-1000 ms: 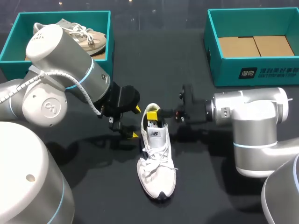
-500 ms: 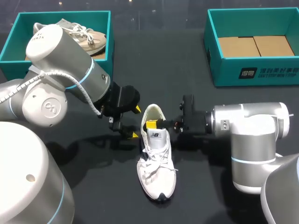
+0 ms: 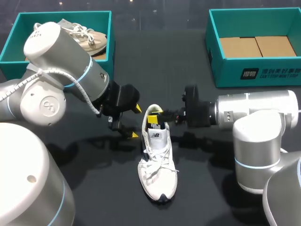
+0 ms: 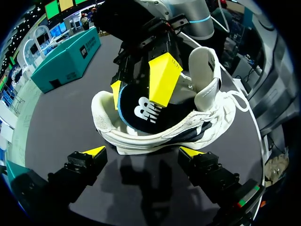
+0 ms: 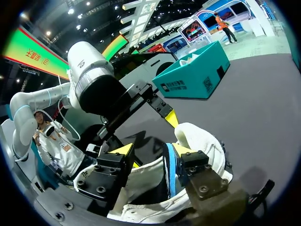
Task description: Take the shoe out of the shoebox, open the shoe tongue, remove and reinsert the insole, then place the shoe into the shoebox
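A white shoe lies on the dark table, toe toward me. My right gripper reaches from the right into the shoe's opening at the heel. In the right wrist view the dark, blue-edged insole stands on edge between its parted fingers, with a gap on one side, inside the shoe. My left gripper hangs open just left of the heel. In the left wrist view the shoe lies ahead of the left gripper, and the right gripper straddles the insole.
A teal shoebox at the back left holds a beige shoe. A second teal shoebox at the back right shows only its brown cardboard floor. Both arms crowd the table's middle around the shoe.
My right gripper dipped lower into the shoe's opening, then rose slightly, and its fingers parted from shut. The left arm shifted only a little.
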`<state>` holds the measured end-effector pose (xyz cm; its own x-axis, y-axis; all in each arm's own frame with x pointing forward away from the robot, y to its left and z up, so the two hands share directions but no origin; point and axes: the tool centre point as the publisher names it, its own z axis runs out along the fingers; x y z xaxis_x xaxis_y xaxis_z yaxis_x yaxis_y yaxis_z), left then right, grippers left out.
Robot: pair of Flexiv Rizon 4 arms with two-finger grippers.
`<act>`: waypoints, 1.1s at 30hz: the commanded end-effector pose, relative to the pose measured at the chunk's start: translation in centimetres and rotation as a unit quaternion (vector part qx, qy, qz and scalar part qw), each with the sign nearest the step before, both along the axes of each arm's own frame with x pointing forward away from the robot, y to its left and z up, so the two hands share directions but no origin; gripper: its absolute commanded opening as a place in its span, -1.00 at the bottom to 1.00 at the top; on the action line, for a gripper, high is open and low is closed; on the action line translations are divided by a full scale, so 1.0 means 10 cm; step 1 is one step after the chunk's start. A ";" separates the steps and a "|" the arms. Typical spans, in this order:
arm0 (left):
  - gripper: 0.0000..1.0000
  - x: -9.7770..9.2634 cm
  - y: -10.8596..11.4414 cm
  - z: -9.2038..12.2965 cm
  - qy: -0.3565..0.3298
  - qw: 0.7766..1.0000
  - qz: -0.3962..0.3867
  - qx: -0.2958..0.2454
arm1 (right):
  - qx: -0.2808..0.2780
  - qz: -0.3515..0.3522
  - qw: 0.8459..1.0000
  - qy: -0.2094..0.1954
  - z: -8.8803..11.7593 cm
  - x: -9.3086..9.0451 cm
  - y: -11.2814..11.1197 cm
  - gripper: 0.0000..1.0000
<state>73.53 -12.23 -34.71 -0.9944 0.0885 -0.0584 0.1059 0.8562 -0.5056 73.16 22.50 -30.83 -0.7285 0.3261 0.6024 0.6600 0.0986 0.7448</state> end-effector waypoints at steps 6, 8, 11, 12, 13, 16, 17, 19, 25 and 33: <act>1.00 -0.01 0.15 0.17 0.001 1.000 -0.015 0.002 | -0.075 0.018 0.997 0.023 0.21 0.00 -0.06 0.00; 1.00 0.00 0.17 0.21 0.008 1.000 -0.024 0.000 | -0.090 0.019 0.995 0.031 0.24 0.01 -0.11 0.01; 1.00 0.04 0.23 0.26 0.012 0.999 -0.035 0.003 | -0.102 0.032 0.993 0.054 0.27 0.06 -0.22 0.00; 1.00 0.05 0.25 0.28 0.017 0.999 -0.041 0.004 | -0.103 0.039 0.992 0.064 0.28 0.08 -0.26 0.00; 1.00 0.06 0.28 0.30 0.017 0.999 -0.043 0.005 | -0.104 0.047 0.991 0.073 0.28 0.10 -0.29 -0.01; 1.00 0.09 0.35 0.35 0.018 0.999 -0.045 0.010 | -0.105 0.066 0.987 0.098 0.32 0.17 -0.38 -0.01; 1.00 0.11 0.37 0.37 0.018 0.999 -0.044 0.012 | -0.108 0.072 0.986 0.108 0.34 0.20 -0.40 -0.01; 1.00 0.13 0.42 0.40 0.018 0.999 -0.041 0.017 | -0.116 0.084 0.981 0.129 0.37 0.22 -0.43 -0.01; 1.00 0.19 0.57 0.48 0.022 0.999 -0.040 0.030 | -0.160 0.116 0.958 0.210 0.42 0.30 -0.45 -0.01; 1.00 0.29 0.77 0.61 0.038 0.996 -0.068 0.050 | -0.244 0.101 0.919 0.294 0.51 0.32 -0.52 0.25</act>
